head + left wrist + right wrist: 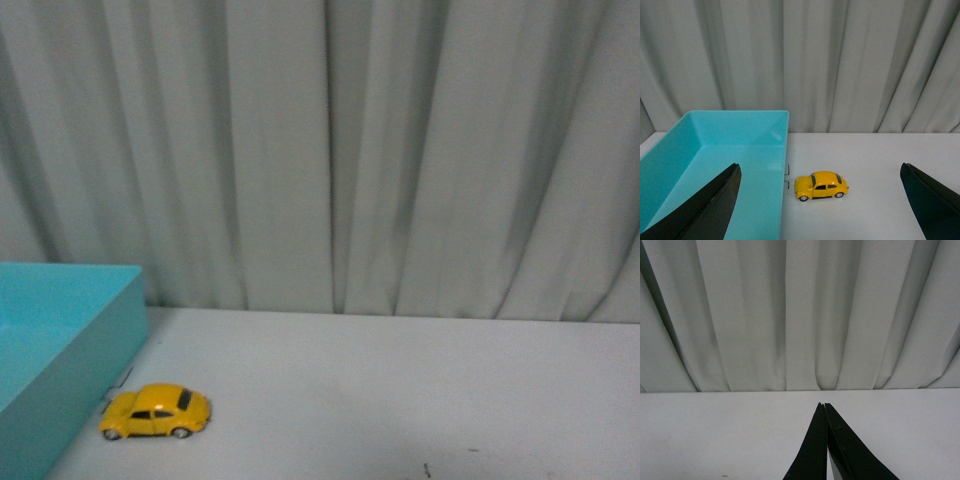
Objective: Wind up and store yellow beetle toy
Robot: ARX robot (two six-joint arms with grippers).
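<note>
Yellow beetle toy (155, 412) on the white table (400, 390), untouched by either gripper.
It stands on its wheels at the lower left of the front view, just right of the turquoise box (90, 370) and apparently not touching it. The left gripper (820, 169) is spread wide, with the toy ahead of its gap. The right gripper (823, 407) is pressed closed and holds nothing.

The table (400, 390) extends left to right. The curtain (350, 150) hangs directly behind its far edge. The box (60, 350) stands on the table at the left. The toy (155, 412) stands on the table just right of the box's right wall, outside the box and not touching it, nose toward the wall. The left gripper (820, 167) straddles the toy: one finger (715, 205) over the box, the other over the table right of the toy.
</note>
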